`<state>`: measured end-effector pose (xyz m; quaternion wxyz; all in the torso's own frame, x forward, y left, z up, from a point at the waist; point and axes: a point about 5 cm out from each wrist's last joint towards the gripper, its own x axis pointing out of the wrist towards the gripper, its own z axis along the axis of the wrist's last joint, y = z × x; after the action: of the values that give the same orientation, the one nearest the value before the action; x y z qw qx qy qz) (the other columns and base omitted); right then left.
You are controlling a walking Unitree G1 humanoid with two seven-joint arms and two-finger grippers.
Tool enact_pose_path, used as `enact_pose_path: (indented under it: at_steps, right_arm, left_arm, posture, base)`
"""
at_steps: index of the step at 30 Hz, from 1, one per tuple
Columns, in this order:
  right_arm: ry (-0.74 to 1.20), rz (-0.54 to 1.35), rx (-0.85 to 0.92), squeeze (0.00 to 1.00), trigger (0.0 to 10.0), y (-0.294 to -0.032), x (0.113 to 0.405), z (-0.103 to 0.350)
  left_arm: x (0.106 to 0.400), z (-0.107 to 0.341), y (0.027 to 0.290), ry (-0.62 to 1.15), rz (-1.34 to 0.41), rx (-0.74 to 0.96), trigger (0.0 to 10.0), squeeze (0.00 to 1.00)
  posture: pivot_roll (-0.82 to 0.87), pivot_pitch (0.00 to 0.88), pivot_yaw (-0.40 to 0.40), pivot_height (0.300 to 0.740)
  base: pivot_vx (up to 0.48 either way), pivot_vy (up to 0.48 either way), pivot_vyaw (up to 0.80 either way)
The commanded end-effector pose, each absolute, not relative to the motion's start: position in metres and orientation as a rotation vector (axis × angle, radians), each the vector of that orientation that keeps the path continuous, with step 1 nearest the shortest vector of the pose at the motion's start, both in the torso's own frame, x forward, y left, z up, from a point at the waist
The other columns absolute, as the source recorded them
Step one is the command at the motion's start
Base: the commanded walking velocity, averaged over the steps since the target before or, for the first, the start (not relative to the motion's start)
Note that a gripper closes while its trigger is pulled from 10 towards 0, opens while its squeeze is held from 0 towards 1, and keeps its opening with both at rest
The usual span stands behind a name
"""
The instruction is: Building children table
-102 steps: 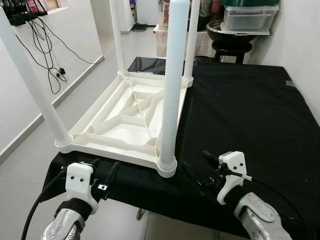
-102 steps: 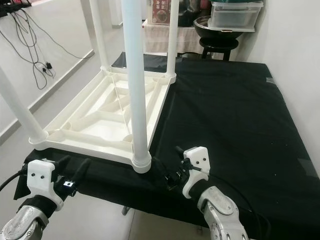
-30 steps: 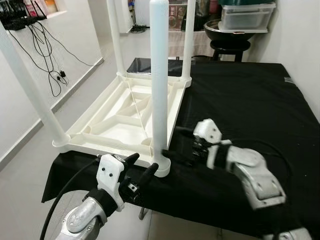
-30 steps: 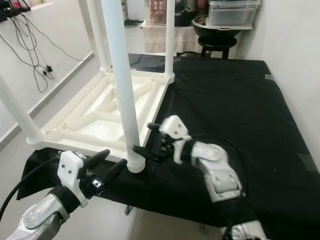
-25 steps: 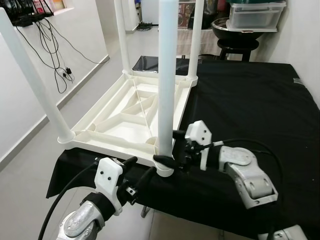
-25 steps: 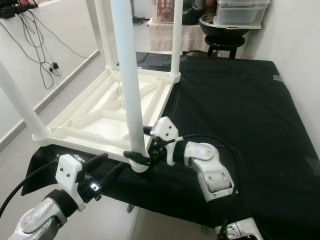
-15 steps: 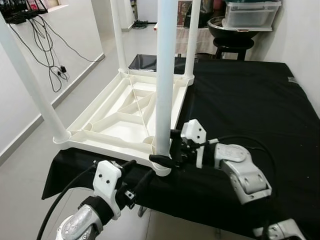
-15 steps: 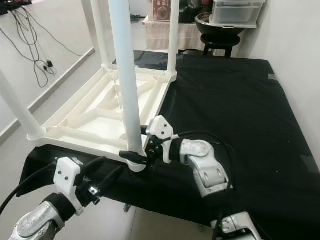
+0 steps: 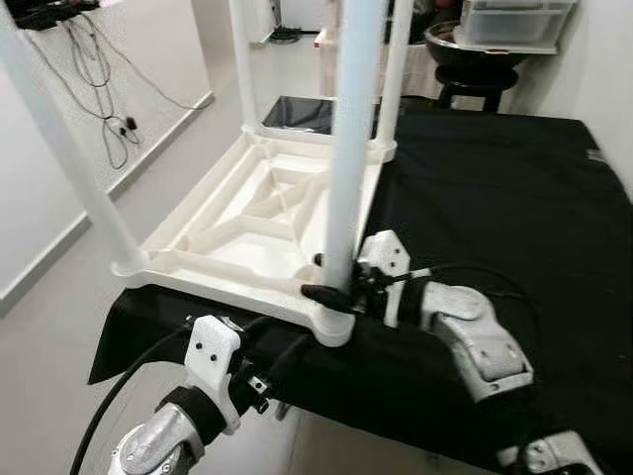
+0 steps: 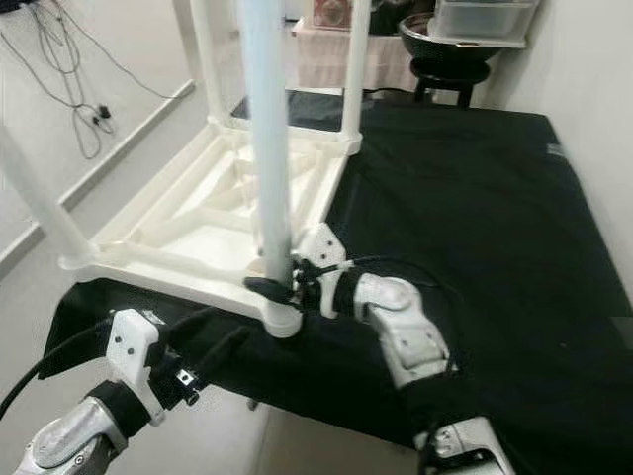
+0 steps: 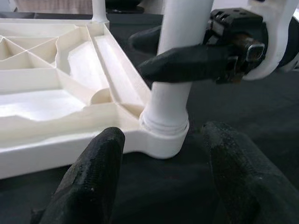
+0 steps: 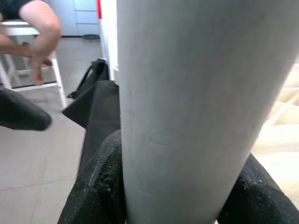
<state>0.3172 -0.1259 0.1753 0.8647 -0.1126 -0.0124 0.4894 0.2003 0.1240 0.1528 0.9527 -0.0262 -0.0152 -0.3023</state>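
My right gripper (image 9: 331, 294) is clamped round the near table leg (image 9: 348, 168), just above its socket in the upturned tabletop (image 9: 259, 213); I'd twist squarely, keeping the leg upright; my left gripper (image 11: 161, 179), fingers apart, waits just before that corner socket (image 11: 164, 135).

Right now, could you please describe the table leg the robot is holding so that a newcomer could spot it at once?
On the black-covered surface lies an upside-down white children's table with its legs pointing up. The leg in question stands in the corner socket nearest the robot. Unlike its neighbours, the right gripper clasps it just above the socket.
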Motion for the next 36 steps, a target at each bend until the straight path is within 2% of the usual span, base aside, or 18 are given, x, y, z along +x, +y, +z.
enact_pose_path:
  at_steps: [1,5,6,7,8,10,11,14,20,21,22,23,25,28,29,30,31,36]
  right_arm:
    - [0.016,0.839,-0.206,0.0,0.0,-0.152,0.314,0.17]
    - [0.06,0.589,-0.16,0.0,0.0,-0.174,0.307,0.162]
    - [0.086,0.395,-0.176,0.0,0.0,-0.188,0.3,0.157]
    - [0.086,0.395,-0.176,0.0,0.0,-0.188,0.3,0.157]
    - [0.136,0.199,-0.22,0.0,0.0,-0.203,0.29,0.15]
    - [0.136,0.199,-0.22,0.0,0.0,-0.203,0.29,0.15]
    - [0.169,0.077,-0.236,0.0,0.0,-0.209,0.277,0.145]
    - [0.187,0.025,-0.261,0.0,0.0,-0.2,0.265,0.143]
    - [0.184,0.166,-0.299,0.0,0.0,-0.173,0.268,0.144]
    - [0.164,0.255,-0.29,0.15,10.0,-0.161,0.268,0.146]
    - [0.164,0.255,-0.29,0.15,10.0,-0.161,0.268,0.146]
    - [0.149,0.345,-0.226,1.0,10.0,-0.15,0.269,0.149]
    - [0.081,0.532,-0.092,1.0,10.0,-0.131,0.275,0.162]
    - [0.048,0.632,-0.074,1.0,10.0,-0.126,0.276,0.169]
    - [-0.006,0.796,-0.108,0.38,10.0,-0.123,0.277,0.181]
    - [-0.006,0.796,-0.108,0.38,10.0,-0.123,0.277,0.181]
    - [-0.023,0.869,-0.149,0.0,10.0,-0.127,0.282,0.184]
    - [0.011,1.014,-0.286,0.0,10.0,-0.136,0.301,0.179]
  left_arm:
    - [0.197,0.152,0.122,-0.018,-0.645,-0.042,10.0,0.0]
    - [0.198,0.151,0.122,-0.016,-0.651,-0.038,10.0,0.0]
    - [0.198,0.15,0.122,-0.017,-0.652,-0.039,10.0,0.0]
    - [0.198,0.15,0.122,-0.017,-0.652,-0.039,10.0,0.0]
    - [0.199,0.15,0.123,-0.017,-0.652,-0.037,10.0,0.0]
    - [0.199,0.15,0.123,-0.017,-0.652,-0.037,10.0,0.0]
    - [0.201,0.151,0.123,-0.021,-0.656,-0.038,10.0,0.0]
    - [0.205,0.151,0.122,-0.023,-0.68,-0.034,10.0,0.0]
    - [0.208,0.151,0.12,-0.025,-0.703,-0.036,10.0,0.0]
    - [0.209,0.15,0.119,-0.027,-0.711,-0.038,10.0,0.0]
    - [0.209,0.15,0.119,-0.027,-0.711,-0.038,10.0,0.0]
    - [0.209,0.149,0.118,-0.029,-0.717,-0.044,10.0,0.0]
    - [0.211,0.149,0.116,-0.034,-0.736,-0.044,10.0,0.0]
    - [0.211,0.149,0.115,-0.035,-0.745,-0.044,10.0,0.0]
    - [0.212,0.149,0.114,-0.037,-0.759,-0.049,10.0,0.0]
    - [0.212,0.149,0.114,-0.037,-0.759,-0.049,10.0,0.0]
    - [0.213,0.149,0.113,-0.041,-0.765,-0.054,10.0,0.0]
    - [0.213,0.151,0.109,-0.054,-0.785,-0.058,10.0,0.0]
  posture:
    - [-0.01,0.101,-0.018,0.74]
    - [-0.01,0.099,-0.022,0.74]
    - [-0.02,0.098,-0.021,0.74]
    - [-0.02,0.098,-0.021,0.74]
    - [-0.02,0.096,-0.016,0.74]
    - [-0.02,0.096,-0.016,0.74]
    - [-0.03,0.094,-0.004,0.74]
    - [-0.04,0.088,0.006,0.74]
    - [-0.03,0.084,0.001,0.74]
    - [-0.02,0.082,0.001,0.74]
    - [-0.02,0.082,0.001,0.74]
    - [-0.02,0.081,0.001,0.74]
    - [-0.01,0.076,0.001,0.74]
    - [-0.01,0.073,0.004,0.74]
    - [-0.01,0.071,0.008,0.74]
    - [-0.01,0.071,0.008,0.74]
    - [-0.01,0.07,0.011,0.74]
    - [-0.01,0.06,0.011,0.74]
  base:
    - [0.0,0.0,0.0]
    - [0.0,0.0,0.0]
    - [0.0,0.0,0.0]
    - [0.0,0.0,0.0]
    - [0.0,0.0,0.0]
    - [0.0,0.0,0.0]
    - [0.0,0.0,0.0]
    - [0.0,0.0,0.0]
    - [0.0,0.0,0.0]
    - [0.0,0.0,0.0]
    - [0.0,0.0,0.0]
    - [0.0,0.0,0.0]
    - [0.0,0.0,0.0]
    - [0.0,0.0,0.0]
    - [0.0,0.0,0.0]
    - [0.0,0.0,0.0]
    - [0.0,0.0,0.0]
    - [0.0,0.0,0.0]
